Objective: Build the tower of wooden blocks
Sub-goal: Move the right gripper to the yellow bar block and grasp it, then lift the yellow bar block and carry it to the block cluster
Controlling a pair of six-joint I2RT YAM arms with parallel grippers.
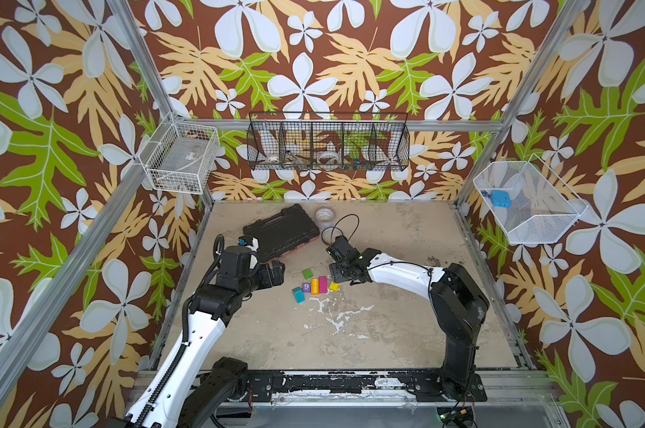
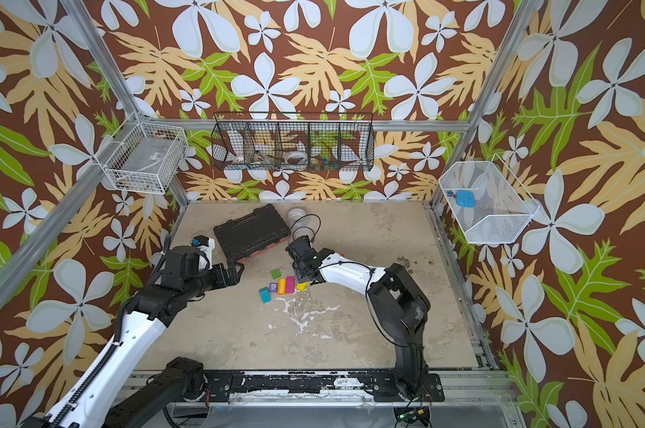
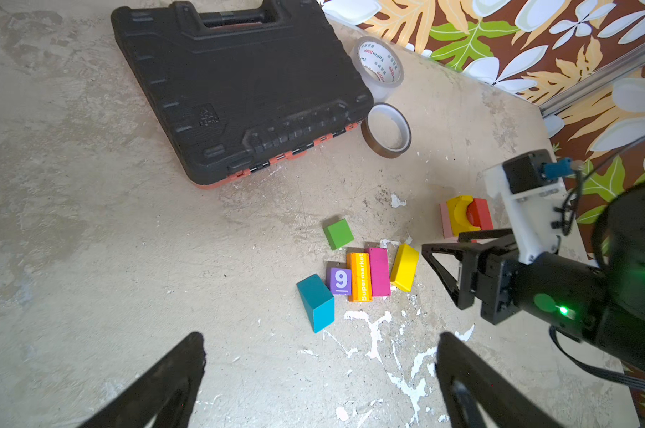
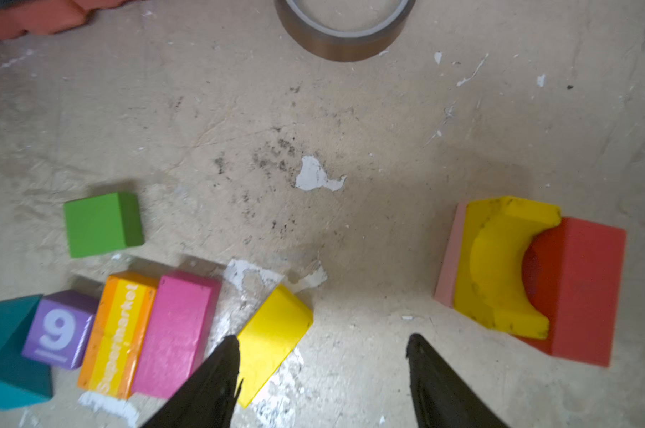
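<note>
Six loose wood blocks lie in a cluster at the table's middle: green cube (image 1: 308,274), teal piece (image 1: 298,294), purple "9" cube (image 4: 59,329), orange "Supermarket" block (image 4: 119,333), magenta brick (image 4: 176,333) and yellow brick (image 4: 272,333). A pink brick, yellow arch (image 4: 498,266) and red block (image 4: 580,289) sit pressed together as a low tower, hidden under the right arm in both top views. My right gripper (image 4: 321,344) is open, one fingertip (image 4: 228,355) overlapping the yellow brick's edge. My left gripper (image 3: 322,341) hangs wide open and empty, left of the cluster.
A black tool case (image 1: 282,231) lies behind the blocks, with a clear tape roll (image 1: 324,215) and a brown tape roll (image 3: 387,129) beside it. Wire baskets (image 1: 328,144) hang on the walls. Bare table (image 1: 350,326) spreads in front.
</note>
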